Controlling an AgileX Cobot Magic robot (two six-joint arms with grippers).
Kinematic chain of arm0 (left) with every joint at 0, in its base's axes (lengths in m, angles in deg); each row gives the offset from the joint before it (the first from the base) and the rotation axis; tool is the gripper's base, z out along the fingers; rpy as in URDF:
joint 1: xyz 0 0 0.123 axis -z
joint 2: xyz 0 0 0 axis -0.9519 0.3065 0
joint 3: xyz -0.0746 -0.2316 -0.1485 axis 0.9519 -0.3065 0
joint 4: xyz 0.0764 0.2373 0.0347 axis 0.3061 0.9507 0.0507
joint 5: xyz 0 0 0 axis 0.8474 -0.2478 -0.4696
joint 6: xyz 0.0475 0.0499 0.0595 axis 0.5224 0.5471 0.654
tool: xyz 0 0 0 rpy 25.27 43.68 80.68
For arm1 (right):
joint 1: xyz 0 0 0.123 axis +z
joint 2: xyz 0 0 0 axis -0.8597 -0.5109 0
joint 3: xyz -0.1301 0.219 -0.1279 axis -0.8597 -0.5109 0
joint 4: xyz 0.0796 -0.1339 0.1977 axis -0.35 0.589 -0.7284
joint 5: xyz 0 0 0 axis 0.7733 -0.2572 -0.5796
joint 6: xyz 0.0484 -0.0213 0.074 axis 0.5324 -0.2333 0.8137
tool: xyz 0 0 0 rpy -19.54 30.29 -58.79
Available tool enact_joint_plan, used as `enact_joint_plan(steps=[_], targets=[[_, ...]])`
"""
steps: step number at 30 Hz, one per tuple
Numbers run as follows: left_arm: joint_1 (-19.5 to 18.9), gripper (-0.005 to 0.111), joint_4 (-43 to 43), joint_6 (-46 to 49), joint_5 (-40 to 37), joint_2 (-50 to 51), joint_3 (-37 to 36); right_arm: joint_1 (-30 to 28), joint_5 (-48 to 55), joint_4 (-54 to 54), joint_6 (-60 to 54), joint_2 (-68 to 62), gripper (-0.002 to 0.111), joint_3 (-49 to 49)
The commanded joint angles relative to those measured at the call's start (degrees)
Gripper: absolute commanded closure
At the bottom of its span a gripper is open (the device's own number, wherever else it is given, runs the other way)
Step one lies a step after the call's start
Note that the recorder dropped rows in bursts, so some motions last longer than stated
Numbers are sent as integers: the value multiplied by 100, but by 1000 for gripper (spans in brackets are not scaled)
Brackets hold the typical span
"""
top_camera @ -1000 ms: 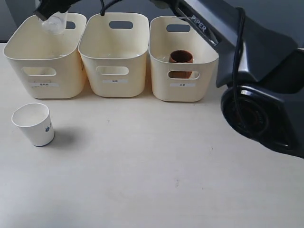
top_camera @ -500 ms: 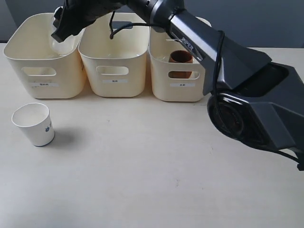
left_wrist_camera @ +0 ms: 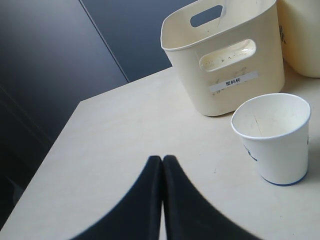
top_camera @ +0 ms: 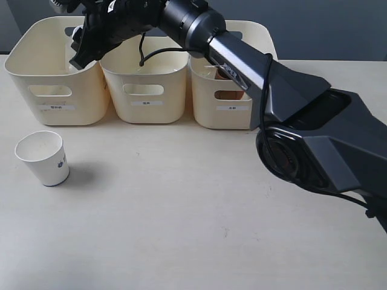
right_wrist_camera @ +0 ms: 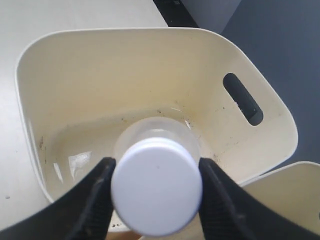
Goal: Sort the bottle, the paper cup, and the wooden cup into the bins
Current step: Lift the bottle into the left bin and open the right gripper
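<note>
Over the left-hand cream plastic bin [top_camera: 57, 72], the right gripper [top_camera: 84, 51] has dropped lower since a second ago, clamped on the clear white-capped bottle [right_wrist_camera: 156, 186]; release looks imminent. Squat brown wooden cup [top_camera: 230, 74] sits binned; white paper cup [top_camera: 43, 158] waits beside the closed left gripper [left_wrist_camera: 161, 165].

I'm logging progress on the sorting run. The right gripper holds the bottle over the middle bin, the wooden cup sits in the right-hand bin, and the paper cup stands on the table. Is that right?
One detail is off: the right gripper holds the bottle over the left-hand bin, not the middle one, as the exterior view shows. The wooden cup does sit in the right-hand bin, and the paper cup stands on the table.
</note>
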Motion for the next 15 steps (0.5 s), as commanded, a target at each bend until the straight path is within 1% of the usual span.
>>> enact_joint_plan(steps=[1, 3, 5, 15], targets=[[30, 107, -7, -18, -15, -19, -22, -27, -113, -28, -27, 22, 90, 55], [30, 107, -7, -18, -15, -19, -22, -27, -113, -28, -27, 20, 85, 55], [30, 107, -7, -18, -15, -19, -22, -27, -154, -28, -27, 10, 83, 55], [30, 107, -7, -18, -15, -19, -22, -27, -201, -28, -100, 10, 83, 55]])
